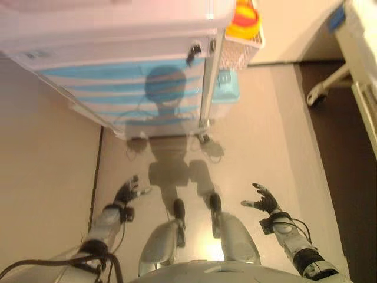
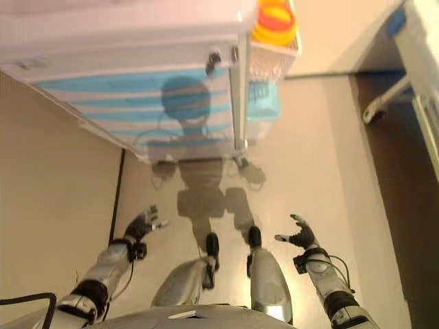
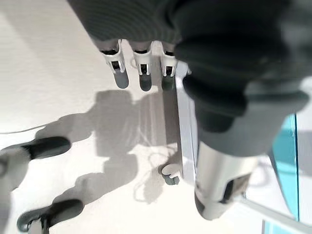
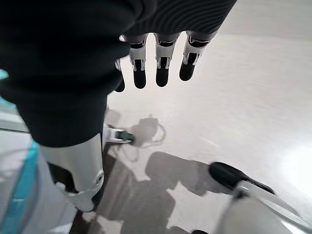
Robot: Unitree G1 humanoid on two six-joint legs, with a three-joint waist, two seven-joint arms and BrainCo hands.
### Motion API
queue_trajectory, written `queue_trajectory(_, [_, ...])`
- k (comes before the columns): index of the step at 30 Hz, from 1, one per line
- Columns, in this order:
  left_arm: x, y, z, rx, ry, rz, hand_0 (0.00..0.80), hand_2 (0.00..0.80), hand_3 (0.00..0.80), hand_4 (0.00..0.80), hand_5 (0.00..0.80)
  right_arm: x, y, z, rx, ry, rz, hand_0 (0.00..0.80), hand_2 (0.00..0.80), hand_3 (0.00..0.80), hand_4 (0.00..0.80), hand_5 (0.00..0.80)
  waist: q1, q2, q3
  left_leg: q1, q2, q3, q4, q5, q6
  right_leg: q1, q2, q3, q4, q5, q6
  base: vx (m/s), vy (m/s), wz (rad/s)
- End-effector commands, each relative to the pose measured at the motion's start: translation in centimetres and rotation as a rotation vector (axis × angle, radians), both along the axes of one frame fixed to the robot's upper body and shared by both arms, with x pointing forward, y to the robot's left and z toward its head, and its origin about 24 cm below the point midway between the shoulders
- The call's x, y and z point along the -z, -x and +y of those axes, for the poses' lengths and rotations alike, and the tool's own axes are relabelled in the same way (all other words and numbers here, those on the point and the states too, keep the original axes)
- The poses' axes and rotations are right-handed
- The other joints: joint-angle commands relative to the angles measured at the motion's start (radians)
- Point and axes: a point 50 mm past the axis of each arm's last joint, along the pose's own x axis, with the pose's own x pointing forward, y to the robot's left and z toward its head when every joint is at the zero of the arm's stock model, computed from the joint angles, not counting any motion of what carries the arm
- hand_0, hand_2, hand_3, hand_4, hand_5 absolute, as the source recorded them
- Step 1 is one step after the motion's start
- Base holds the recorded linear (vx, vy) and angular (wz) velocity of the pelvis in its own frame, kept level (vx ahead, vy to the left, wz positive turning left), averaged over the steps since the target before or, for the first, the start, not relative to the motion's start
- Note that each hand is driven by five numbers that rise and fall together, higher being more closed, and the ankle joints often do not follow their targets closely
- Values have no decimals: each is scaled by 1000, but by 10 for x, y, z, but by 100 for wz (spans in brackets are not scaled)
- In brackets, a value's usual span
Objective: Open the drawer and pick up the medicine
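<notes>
A white drawer cart with a blue-striped front (image 1: 118, 82) stands ahead of me, its drawers closed. A dark knob (image 1: 193, 53) sits near its upper right corner. No medicine shows in any view. My left hand (image 1: 126, 191) is open and empty, high over the floor, well short of the cart. My right hand (image 1: 265, 202) is open and empty too, off to the right at the same height. The left wrist view shows straight fingers (image 3: 141, 73) and the cart's caster (image 3: 170, 178). The right wrist view shows straight fingers (image 4: 161, 63).
A wire basket (image 1: 244, 41) with a yellow and red thing hangs on the cart's right side, over a light blue bin (image 1: 227, 85). A white wheeled frame (image 1: 330, 85) stands at the far right. Bare floor lies between my hands and the cart.
</notes>
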Motion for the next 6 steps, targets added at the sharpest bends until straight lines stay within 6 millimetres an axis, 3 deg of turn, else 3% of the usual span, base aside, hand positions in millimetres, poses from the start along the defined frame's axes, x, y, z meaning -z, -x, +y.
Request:
queue_trajectory(1, [13, 21, 4, 7, -11, 62, 0, 0, 0, 0, 0, 17, 34, -4, 0, -20, 117, 0, 0, 0, 0, 0, 22, -14, -92, 5, -47, -25, 26, -84, 0, 77, 17, -40, -44, -26, 25, 81, -70, 25])
queue_trajectory(6, [37, 60, -7, 123, 20, 251, 0, 0, 0, 0, 0, 38, 60, 6, 55, -138, 273, 0, 0, 0, 0, 0, 39, -27, -162, 65, -53, -38, -3, -90, 0, 150, 24, -52, -108, -15, 23, 32, -43, 18])
